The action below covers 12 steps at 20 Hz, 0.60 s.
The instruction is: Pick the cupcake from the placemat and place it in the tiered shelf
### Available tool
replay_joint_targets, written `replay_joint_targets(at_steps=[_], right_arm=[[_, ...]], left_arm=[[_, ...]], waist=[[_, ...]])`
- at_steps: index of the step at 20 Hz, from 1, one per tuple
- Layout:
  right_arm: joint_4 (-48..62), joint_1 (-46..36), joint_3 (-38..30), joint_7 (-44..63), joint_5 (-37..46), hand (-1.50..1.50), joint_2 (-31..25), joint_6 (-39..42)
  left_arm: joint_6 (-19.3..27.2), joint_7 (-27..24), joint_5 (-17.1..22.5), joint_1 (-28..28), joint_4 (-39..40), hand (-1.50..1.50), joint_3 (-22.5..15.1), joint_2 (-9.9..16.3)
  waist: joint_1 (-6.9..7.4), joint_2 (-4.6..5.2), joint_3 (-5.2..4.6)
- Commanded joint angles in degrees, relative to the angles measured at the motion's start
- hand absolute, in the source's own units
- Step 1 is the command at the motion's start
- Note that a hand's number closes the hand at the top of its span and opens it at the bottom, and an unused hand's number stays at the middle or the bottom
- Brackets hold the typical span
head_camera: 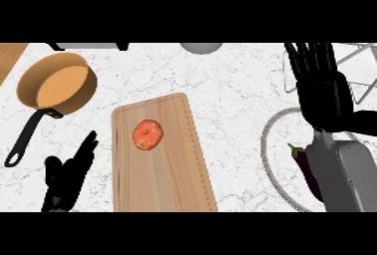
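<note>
Head view: the long pale wooden cutting board (163, 154) lies mid-counter with a round orange-red tomato (147, 134) on its upper half. Up-left of the board sits a tan saucepan with a black handle (57, 82). Just left of the board's lower end, the black left hand (68, 174) rests fingers-up, straight and apart, holding nothing. Well right of the board, the black right hand (318, 82) is raised with its fingers extended toward the white wire tiered shelf (357, 67) at the far right edge; fingers look straight and together, nothing visibly clamped in them. Below that hand, a round grey-rimmed placemat (271, 149) is partly hidden by the forearm, with a dark purple eggplant (305, 167) on it. The cupcake isn't visible anywhere; can't tell if it's behind the right hand or already in the shelf. A grey rounded object (201, 47) sits beyond the board's top end. Judgement: if this is the placing stage, the hand should come straight in level with a shelf tier, clear the wire frame, and let go only once the cupcake sits upright.
</note>
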Motion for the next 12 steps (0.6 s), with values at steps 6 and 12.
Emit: replay_joint_targets(at_steps=[6, 12], right_arm=[[8.52, 8.4, -12.24, -2.21, 0.25, 1.5, -29.19, 23.43], [28.37, 15.96, -13.23, -10.2, 8.83, -1.5, -38.09, 30.81]], left_arm=[[1.88, 3.06, 3.6, 1.17, -1.53, 0.0, 6.11, 1.01], [-0.09, 6.23, 6.18, -1.85, -1.31, 0.0, 5.45, -0.41]], waist=[[-3.33, 0.54, -0.35], [-1.51, 1.09, -0.14]])
